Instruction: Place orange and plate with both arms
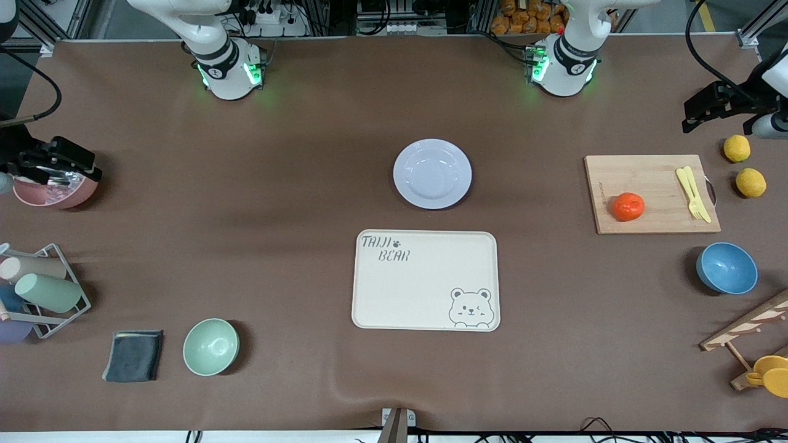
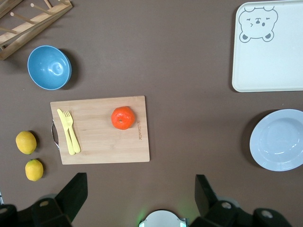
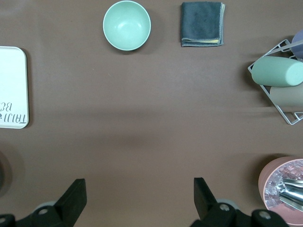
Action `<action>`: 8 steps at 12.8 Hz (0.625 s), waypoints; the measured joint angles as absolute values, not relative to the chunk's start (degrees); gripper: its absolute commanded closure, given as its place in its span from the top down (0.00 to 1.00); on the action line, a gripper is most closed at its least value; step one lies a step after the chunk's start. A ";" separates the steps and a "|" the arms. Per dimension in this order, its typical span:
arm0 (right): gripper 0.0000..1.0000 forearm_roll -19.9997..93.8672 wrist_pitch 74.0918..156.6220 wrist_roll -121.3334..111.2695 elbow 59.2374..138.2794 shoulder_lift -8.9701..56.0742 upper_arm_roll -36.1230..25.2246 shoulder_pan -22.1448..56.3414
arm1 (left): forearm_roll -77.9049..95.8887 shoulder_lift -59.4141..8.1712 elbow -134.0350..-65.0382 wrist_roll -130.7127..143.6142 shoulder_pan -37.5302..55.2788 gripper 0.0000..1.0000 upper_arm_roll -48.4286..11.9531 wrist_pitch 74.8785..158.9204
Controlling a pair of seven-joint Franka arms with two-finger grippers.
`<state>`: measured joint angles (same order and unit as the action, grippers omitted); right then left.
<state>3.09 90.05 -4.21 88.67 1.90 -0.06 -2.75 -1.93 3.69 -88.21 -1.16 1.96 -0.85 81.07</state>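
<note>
Brown matting covers the whole table, and both arms are drawn back to its ends, so the task looks to be at its very start, with nothing yet picked up. The plate lies flat near the table's middle, just farther from the front camera than the cream tray with the bear drawing, apart from it by a narrow strip of mat. The orange sits on the wooden cutting board toward the left arm's end, on the board's part nearest the plate, well apart from the yellow fork that lies on the same board. Two lemons rest on the mat beside the board, and a blue bowl stands nearer the front camera than the board.

The left gripper hangs up high over the left arm's end of the table, close to the lemons, its fingers spread wide and empty. The right gripper hovers over a pink bowl at the right arm's end, likewise spread wide with nothing in it; a green bowl and a folded grey cloth lie below its wrist camera.

Judging by the layout, the left arm should next descend over the orange and straddle it, while the right arm must travel toward the plate and catch its thin rim, which calls for a low, angled approach.
</note>
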 measured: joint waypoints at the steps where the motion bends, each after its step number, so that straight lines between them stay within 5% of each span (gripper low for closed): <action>1: 1.00 3.09 90.05 -4.21 88.67 1.90 -0.06 -2.75 | -1.93 3.69 -88.21 -1.16 1.96 1.00 -0.85 81.07; 8: 1.00 3.09 90.06 -4.16 88.67 1.90 -0.06 -2.75 | -1.93 3.05 -88.25 -0.16 2.43 1.00 -1.69 81.04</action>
<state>3.09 90.06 -4.16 88.67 1.90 -0.06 -2.75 -1.93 3.05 -88.25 -0.16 2.43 -1.69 81.04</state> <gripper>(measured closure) 0.000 0.000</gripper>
